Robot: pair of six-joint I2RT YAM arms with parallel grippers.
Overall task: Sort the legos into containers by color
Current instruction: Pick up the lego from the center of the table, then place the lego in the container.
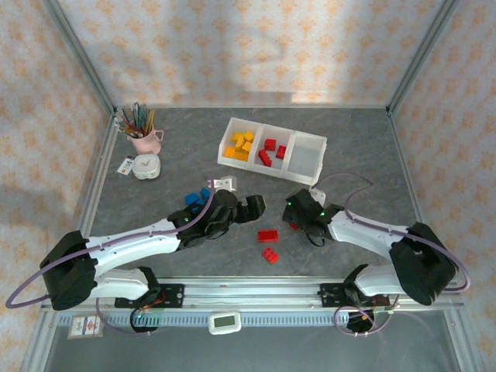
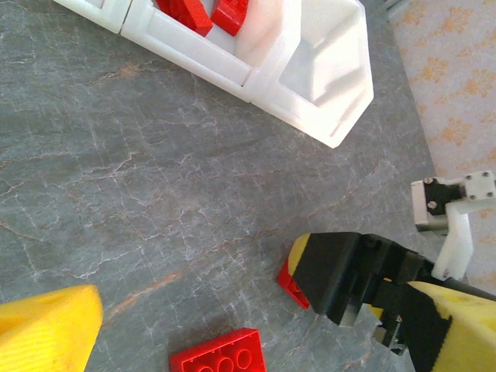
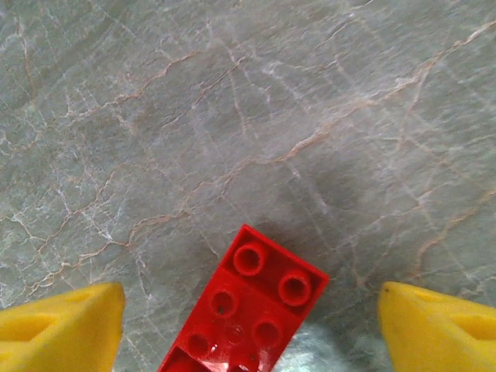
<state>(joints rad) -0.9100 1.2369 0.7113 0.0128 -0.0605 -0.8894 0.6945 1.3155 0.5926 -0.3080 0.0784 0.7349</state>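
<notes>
Two arms (image 1: pixel 132 242) reach inward, low | left fingers (image 2: pixel 46 325) spread wide, released | right fingers (image 3: pixel 62 325) spread astride red lego (image 3: pixel 248 310)

The left arm (image 1: pixel 132 246) and right arm (image 1: pixel 364 230) wear white shells with bulky black joints at eight and four o'clock; lilac cables (image 1: pixel 345 176) loop alongside. The fingers (image 3: pixel 62 322) are blunt yellow wedges.

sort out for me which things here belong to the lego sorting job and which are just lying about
Job: three-bin tray; yellow bricks and red bricks already binned; loose red bricks; blue bricks.
Lying about: pink cup of pencils; small white clock.
</notes>
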